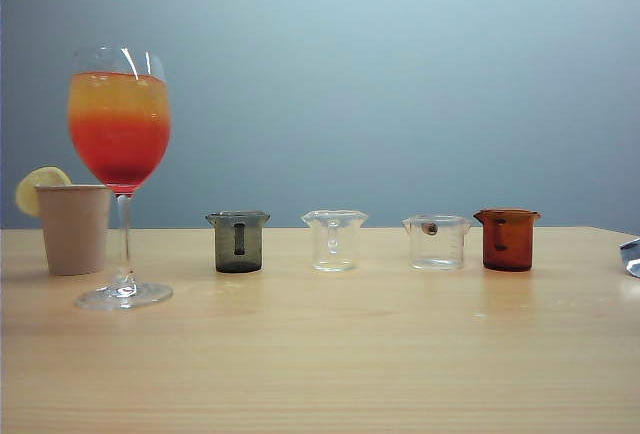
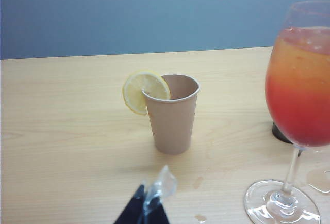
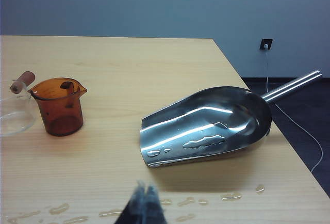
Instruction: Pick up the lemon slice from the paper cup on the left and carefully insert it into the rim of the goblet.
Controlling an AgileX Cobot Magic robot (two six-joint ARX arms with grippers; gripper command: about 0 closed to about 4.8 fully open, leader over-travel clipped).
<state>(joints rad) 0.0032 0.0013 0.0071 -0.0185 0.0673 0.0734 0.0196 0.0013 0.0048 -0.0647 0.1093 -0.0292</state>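
The lemon slice (image 2: 141,91) sits upright, wedged on the rim of the beige paper cup (image 2: 172,115). In the exterior view the lemon slice (image 1: 38,187) and paper cup (image 1: 73,229) stand at the far left. Just right of the cup rises the goblet (image 1: 120,124), filled orange over red, which also shows in the left wrist view as the goblet (image 2: 299,95). My left gripper (image 2: 149,203) is shut, short of the cup and apart from it, with a scrap of clear film at its tips. My right gripper (image 3: 145,199) is shut over wet table. Neither gripper appears in the exterior view.
A row of small beakers stands right of the goblet: dark grey (image 1: 238,242), two clear (image 1: 334,239) (image 1: 436,242), amber (image 1: 507,239). A steel scoop (image 3: 206,126) lies near the table's right edge, beside the amber beaker (image 3: 58,106). Water drops (image 3: 191,201) dot the wood.
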